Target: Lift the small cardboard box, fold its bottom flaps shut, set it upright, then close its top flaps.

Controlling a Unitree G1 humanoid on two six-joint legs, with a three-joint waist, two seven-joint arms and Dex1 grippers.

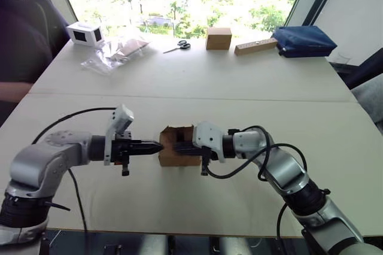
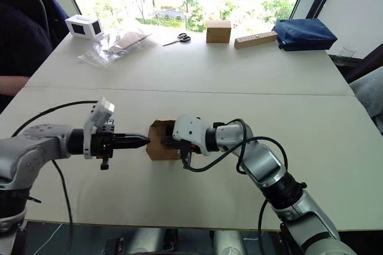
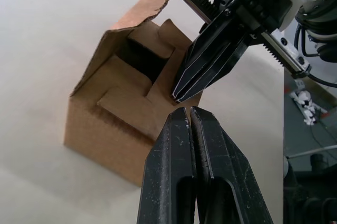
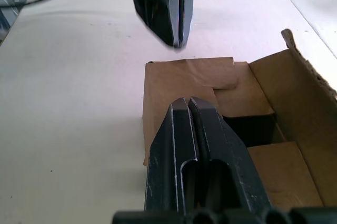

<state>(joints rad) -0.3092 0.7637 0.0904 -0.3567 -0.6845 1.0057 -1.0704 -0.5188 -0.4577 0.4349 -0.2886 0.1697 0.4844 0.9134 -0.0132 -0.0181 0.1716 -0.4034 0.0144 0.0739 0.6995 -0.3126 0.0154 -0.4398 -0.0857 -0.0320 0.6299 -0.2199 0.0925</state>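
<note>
The small cardboard box [image 1: 173, 154] stands on the table near the front edge, between my two arms. Its top flaps [image 4: 181, 79] are partly folded inward over a dark opening, and one flap [image 4: 297, 92] still stands up on the far side. My left gripper [image 1: 157, 145] is shut, with its tip at the box's left upper edge. My right gripper [image 1: 179, 146] is also shut and holds nothing; it lies over the folded flaps from the right. In the left wrist view the two shut tips nearly meet above the flaps [image 3: 131, 103].
At the table's far edge are a cube-like brown box [image 1: 218, 38], a long tan block [image 1: 255, 46], a blue bag [image 1: 303, 41], scissors [image 1: 178, 46], a clear plastic bag [image 1: 116, 53] and a white device [image 1: 85, 33]. A person [image 1: 18, 45] sits at the far left.
</note>
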